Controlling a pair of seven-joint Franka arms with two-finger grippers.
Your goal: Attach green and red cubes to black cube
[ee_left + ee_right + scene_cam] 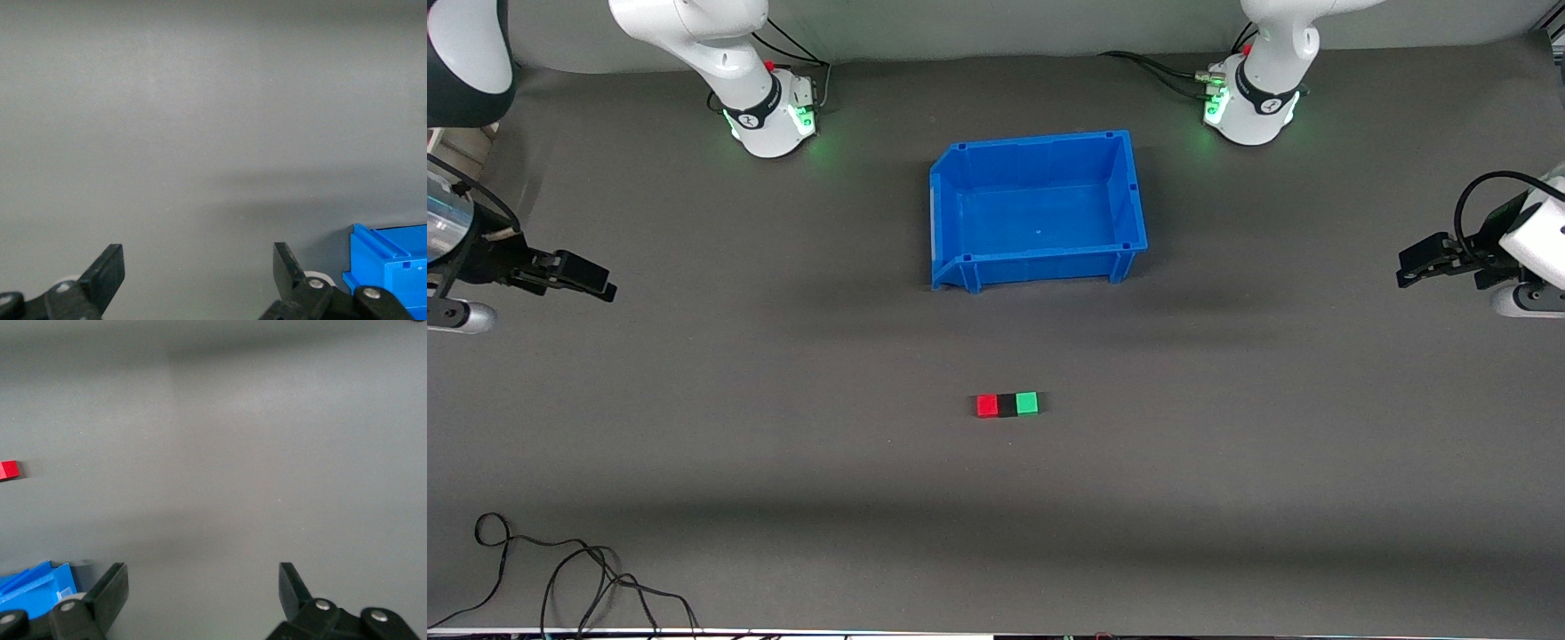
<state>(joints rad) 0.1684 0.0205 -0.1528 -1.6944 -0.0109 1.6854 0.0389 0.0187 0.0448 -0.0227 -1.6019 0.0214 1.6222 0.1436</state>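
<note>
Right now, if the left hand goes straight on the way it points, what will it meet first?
Probably nothing: the open left hand points across bare mat toward the right arm's end. The blue bin lies off to one side, though depth is uncertain.

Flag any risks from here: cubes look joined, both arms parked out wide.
1. The red cube, black cube and green cube sit in one row, touching, but the pictures cannot show whether they hold; a nudge might split them.
2. The left tool and right tool wait open over the mat at the table's ends. A low sweep inward could clip the blue bin or the row.
</note>
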